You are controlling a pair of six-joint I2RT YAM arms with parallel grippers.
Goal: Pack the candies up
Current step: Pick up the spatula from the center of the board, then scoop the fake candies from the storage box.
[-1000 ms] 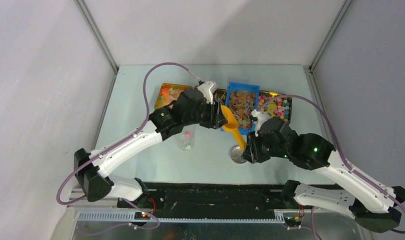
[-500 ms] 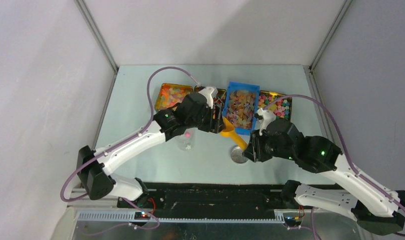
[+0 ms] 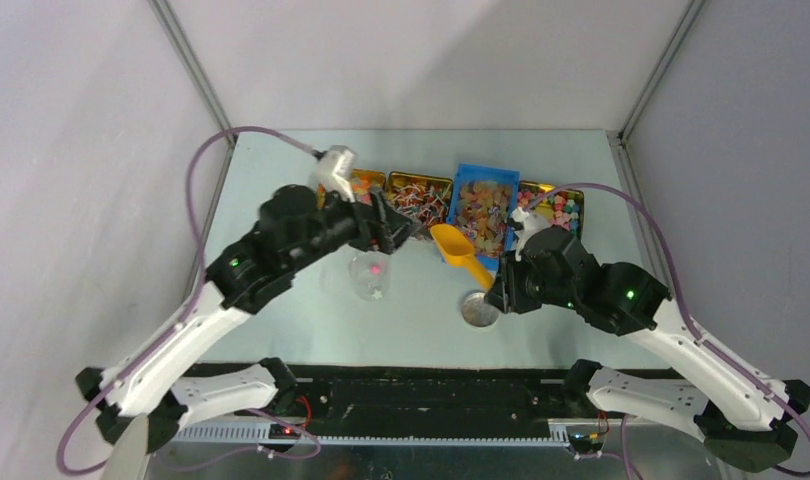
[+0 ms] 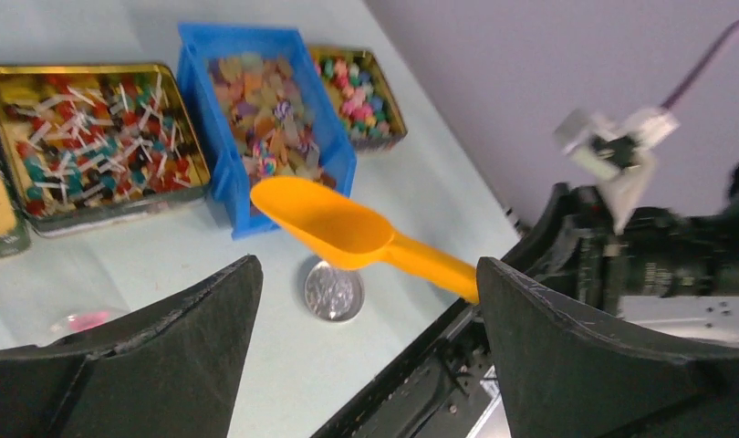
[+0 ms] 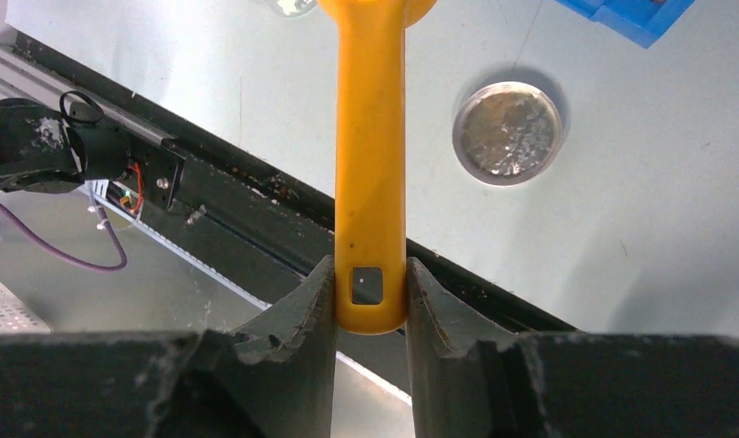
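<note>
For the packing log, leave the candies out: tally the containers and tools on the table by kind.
Gold tins: 3
Blue bin: 1
Clear jar: 1
Orange scoop: 1
Silver lid: 1
Total: 7

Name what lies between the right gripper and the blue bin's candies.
The orange scoop, held by the right gripper, extends toward the candies; top view shows it.

The scoop (image 4: 329, 224) is bright orange. The bin (image 4: 206, 137) is blue and the tins (image 4: 74, 67) are gold-rimmed. The candies (image 4: 265, 109) are red, orange, yellow, pink and green, some on white sticks. The lid (image 5: 508, 132) is silver, the tabletop (image 4: 411, 182) pale blue-green. The left tool (image 4: 368, 266) and right tool (image 5: 370, 301) are black.
</note>
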